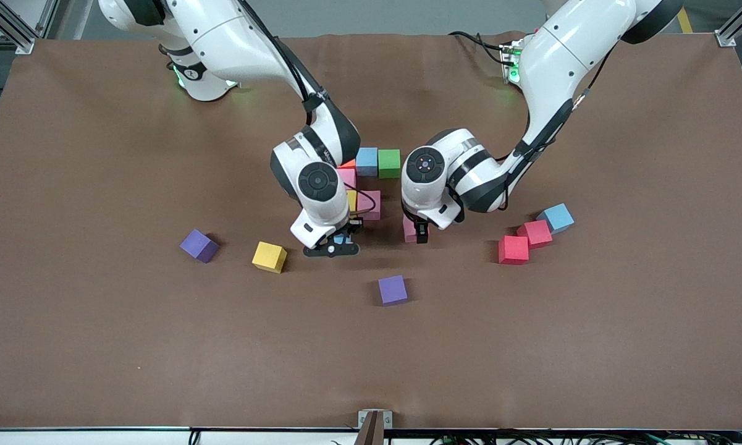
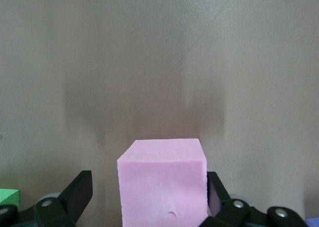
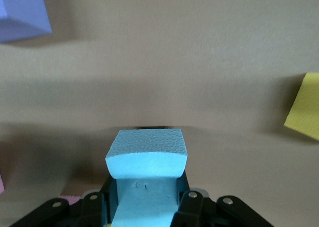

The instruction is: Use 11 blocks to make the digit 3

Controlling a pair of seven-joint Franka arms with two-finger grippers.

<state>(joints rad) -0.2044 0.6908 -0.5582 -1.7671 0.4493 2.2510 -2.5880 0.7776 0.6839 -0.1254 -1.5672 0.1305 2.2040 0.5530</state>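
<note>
Saw a brown matte cover (image 1: 99,340) laid over the whole table, faintly creased, with grey floor and aluminium frame posts (image 1: 734,31) past its corners on the robots' edge. Found near the table's middle a tight cluster: blue block (image 1: 367,161) touching green block (image 1: 389,163), with an orange sliver (image 1: 348,164), a pink cube (image 1: 346,178), a yellow cube (image 1: 351,199) and another pink cube (image 1: 371,204) nearer the camera edge, partly hidden by the right arm. Noted the right gripper (image 1: 333,244) low over bare cover beside that cluster, fingers pressed in on a light-blue block (image 3: 147,152). Noted the left gripper (image 1: 421,233) with fingers spread, straddling a pink block (image 2: 164,182) on the cover, a gap showing at one finger. Counted loose pieces: purple block (image 1: 199,245) and yellow block (image 1: 269,256) toward the right arm's end, a second purple block (image 1: 393,290) nearer the camera edge, two red blocks (image 1: 513,250) touching, a pale blue cube (image 1: 556,217) just beside them toward the left arm's end.
</note>
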